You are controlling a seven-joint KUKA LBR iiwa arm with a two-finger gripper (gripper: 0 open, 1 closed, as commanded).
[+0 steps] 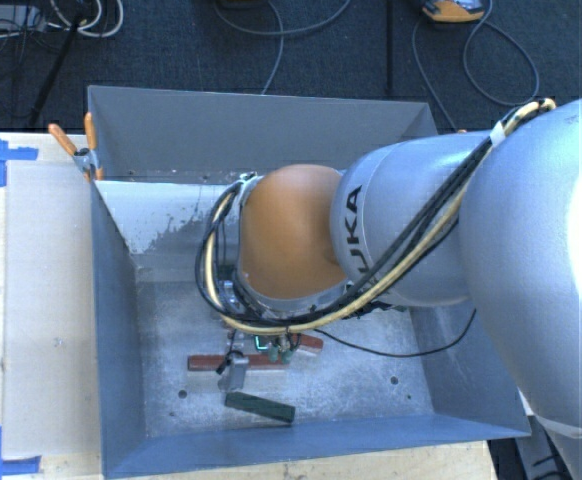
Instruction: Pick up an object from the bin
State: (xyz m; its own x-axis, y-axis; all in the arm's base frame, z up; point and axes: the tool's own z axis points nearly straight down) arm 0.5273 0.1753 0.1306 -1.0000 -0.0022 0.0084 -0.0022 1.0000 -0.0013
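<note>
A slim reddish-brown bar (203, 363) lies flat on the floor of the grey bin (121, 318), right under the pincer (236, 366), which hangs over the bar's middle stretch; the bar's long axis runs across the view, one end jutting out on the view's left of the pincer, the other emerging on its right and angled slightly toward the far wall; whether the pincer is open or closed cannot be told from this angle, nor whether it touches the bar; just on the near side of the pincer, apart from the reddish bar, lies a shorter dark green bar (259, 406), slanted down toward the view's right; above the pincer the arm's orange cover (286, 233) and looped cables (211, 258) hide the wrist. The pick appears to turn on one relation: the bar lies crosswise below the pincer, so a grip would have to close across its narrow width, not along its length; the green bar seems near enough to be nudged if the descent drifts toward the near wall.
</note>
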